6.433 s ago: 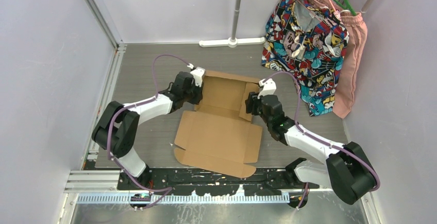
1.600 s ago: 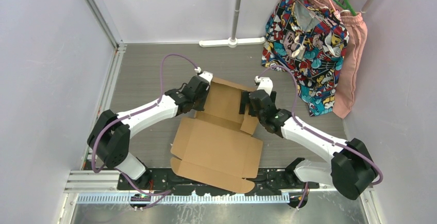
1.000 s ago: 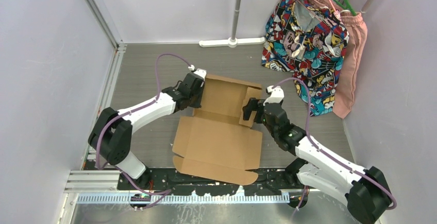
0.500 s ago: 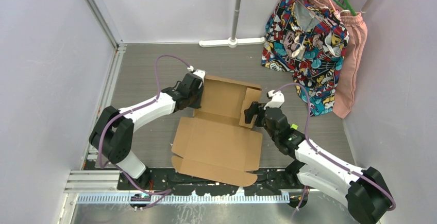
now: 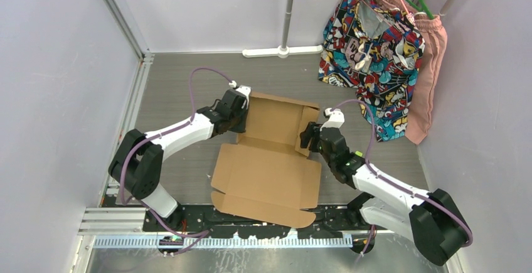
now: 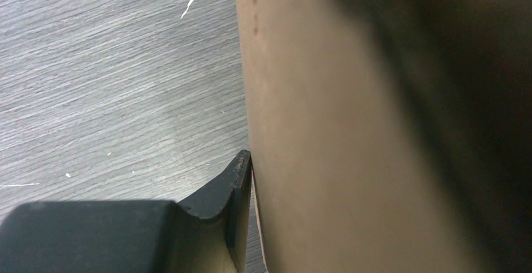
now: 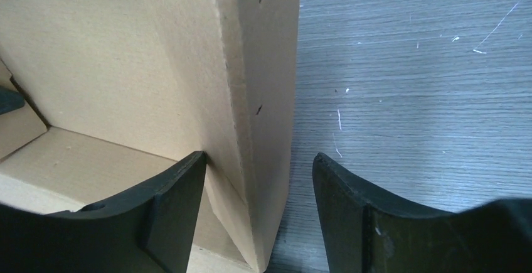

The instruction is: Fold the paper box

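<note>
The paper box (image 5: 266, 166) sits near clothes (image 5: 370, 47); left gripper (image 5: 243, 110) pinches its wall; right gripper (image 5: 308, 137), parted, straddles another.

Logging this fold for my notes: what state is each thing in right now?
box, half folded: far walls raised, near panel flat on the table.
left gripper, shut on the box's left wall.
right gripper, open, astride the right wall.
clothes, hanging.
</note>
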Motion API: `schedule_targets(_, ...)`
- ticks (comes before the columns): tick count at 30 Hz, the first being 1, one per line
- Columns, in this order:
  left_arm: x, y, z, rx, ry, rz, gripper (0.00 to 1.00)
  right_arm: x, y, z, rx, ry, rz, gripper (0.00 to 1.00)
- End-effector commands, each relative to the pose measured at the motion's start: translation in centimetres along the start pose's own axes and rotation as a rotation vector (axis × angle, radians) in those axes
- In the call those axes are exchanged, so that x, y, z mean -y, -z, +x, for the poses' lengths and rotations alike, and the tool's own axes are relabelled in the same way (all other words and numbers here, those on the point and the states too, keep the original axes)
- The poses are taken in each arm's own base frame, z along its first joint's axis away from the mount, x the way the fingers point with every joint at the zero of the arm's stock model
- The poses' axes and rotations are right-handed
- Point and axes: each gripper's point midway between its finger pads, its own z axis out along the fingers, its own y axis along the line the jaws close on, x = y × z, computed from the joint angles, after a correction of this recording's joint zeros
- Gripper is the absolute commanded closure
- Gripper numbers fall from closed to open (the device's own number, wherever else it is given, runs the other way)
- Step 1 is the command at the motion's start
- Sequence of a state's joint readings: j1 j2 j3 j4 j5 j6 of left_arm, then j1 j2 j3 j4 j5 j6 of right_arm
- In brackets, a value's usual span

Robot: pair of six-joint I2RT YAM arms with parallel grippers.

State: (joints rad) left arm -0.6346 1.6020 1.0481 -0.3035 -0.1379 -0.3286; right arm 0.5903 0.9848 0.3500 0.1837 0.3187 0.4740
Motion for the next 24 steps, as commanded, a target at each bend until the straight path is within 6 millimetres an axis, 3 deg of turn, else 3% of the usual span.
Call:
schedule_targets(1,1.2,0.6,-2.2,0.071,0.008,0.062,0.8,-1.4,-0.7,-2.7,0.066,-0.023,-0.027,0.34)
schedule_targets(7,1.7,0.5,-1.4,0.021,0.003,0.087,0.8,-1.3,-1.3,-2.7,0.027,0.0,0.011,0.4)
schedule_targets(17,2.7,0.8,0.3,-0.095,0.003,0.14,0.8,-0.7,-0.8,-4.3,-0.01,0.049,0.07,0.47)
schedule_targets(24,2.8,1.1,0.3,-0.107,0.008,0.144,0.8,-0.3,0.3,-4.6,-0.022,0.053,0.066,0.34)
